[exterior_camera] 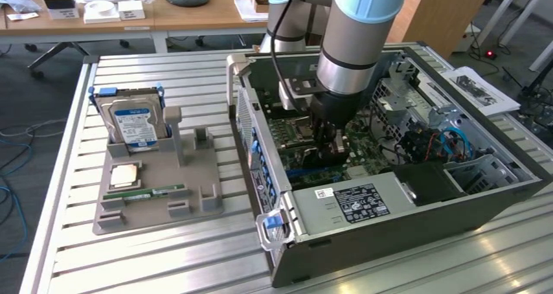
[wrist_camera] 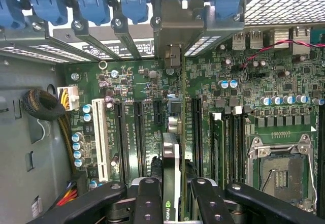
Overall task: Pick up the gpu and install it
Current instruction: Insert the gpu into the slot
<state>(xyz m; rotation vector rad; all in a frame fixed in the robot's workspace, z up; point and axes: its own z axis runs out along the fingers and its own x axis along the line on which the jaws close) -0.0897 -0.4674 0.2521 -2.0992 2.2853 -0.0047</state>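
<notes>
One gripper [wrist_camera: 171,193] clamped on the gpu [wrist_camera: 171,163], edge-on above green motherboard [wrist_camera: 132,107]

The exterior view looks down from above on the open computer case [exterior_camera: 406,197]; the wrist view peers close onto its motherboard [wrist_camera: 142,87].

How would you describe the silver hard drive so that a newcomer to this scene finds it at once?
Start at the open computer case on the slatted table, then look to the exterior view's left for the grey holder tray. The hard drive stands upright at the tray's far end. Its blue-and-white label separates it from the flat green memory stick nearer the camera.
</notes>
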